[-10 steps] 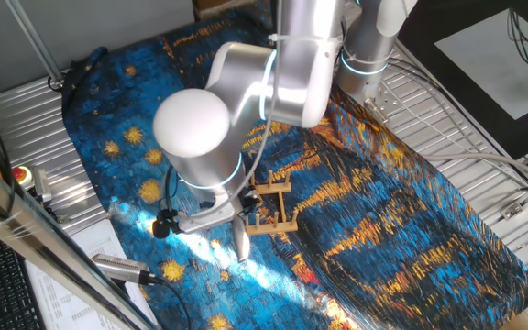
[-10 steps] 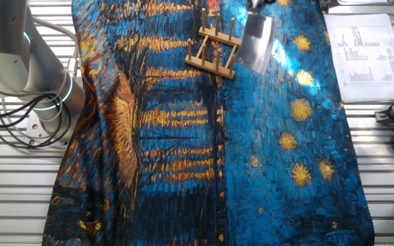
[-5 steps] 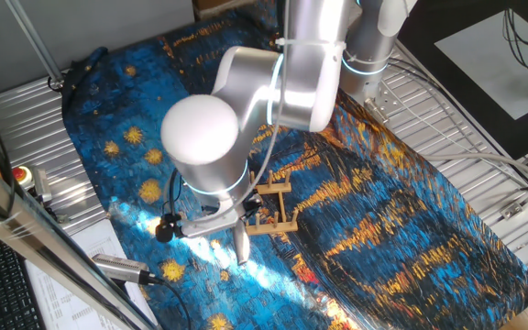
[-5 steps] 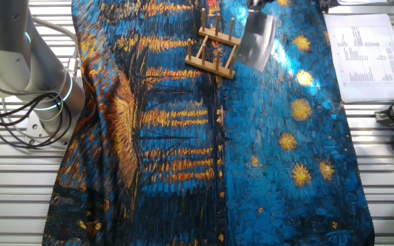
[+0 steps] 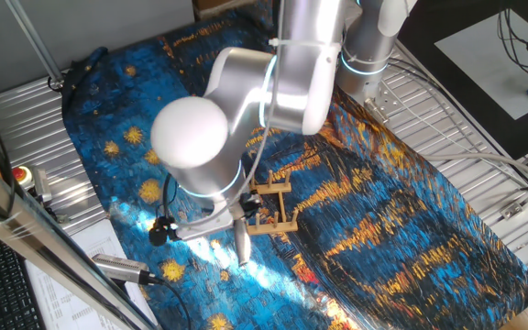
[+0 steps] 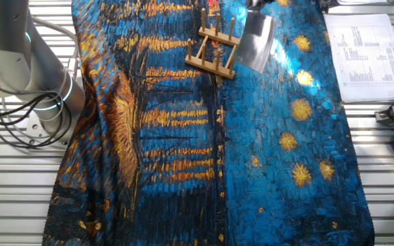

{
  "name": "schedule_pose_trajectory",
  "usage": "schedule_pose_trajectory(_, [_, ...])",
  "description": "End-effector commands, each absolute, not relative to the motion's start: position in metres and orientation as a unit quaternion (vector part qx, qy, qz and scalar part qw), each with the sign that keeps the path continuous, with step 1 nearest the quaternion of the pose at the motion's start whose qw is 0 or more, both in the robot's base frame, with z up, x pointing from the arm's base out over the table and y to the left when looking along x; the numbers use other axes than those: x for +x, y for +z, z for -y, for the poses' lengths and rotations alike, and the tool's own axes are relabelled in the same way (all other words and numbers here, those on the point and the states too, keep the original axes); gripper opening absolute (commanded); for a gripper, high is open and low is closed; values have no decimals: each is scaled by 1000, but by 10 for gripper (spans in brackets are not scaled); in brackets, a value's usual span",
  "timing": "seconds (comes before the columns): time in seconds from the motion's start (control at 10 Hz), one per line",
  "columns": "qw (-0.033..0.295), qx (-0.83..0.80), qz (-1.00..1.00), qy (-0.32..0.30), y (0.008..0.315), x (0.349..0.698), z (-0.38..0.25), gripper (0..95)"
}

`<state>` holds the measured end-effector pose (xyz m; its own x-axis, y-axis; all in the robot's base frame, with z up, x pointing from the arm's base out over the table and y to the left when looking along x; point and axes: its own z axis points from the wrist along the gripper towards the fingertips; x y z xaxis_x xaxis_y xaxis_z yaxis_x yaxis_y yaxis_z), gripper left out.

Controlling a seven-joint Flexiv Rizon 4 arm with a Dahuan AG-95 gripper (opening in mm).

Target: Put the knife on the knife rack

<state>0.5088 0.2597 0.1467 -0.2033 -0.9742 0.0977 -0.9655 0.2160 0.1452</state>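
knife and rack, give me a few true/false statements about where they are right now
1. The knife already sits in the knife rack. False: its blade hangs in the air beside the rack.
2. The rack stands upright on the painted blue cloth. True.
3. The knife lies flat on the cloth. False: it is held up from above, blade pointing down.
4. A printed sheet of paper lies beside the cloth. True.
5. The hand is plainly visible and open. False: the arm hides part of it in one view and the other view's edge cuts it off.
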Motion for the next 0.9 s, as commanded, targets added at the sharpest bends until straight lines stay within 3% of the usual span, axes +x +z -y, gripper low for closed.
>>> schedule_pose_trajectory(0.1, [83,619,780,-26,149,496,-265,0])
schedule_pose_trajectory(0.9, [91,607,789,-33,155,476,-287,0])
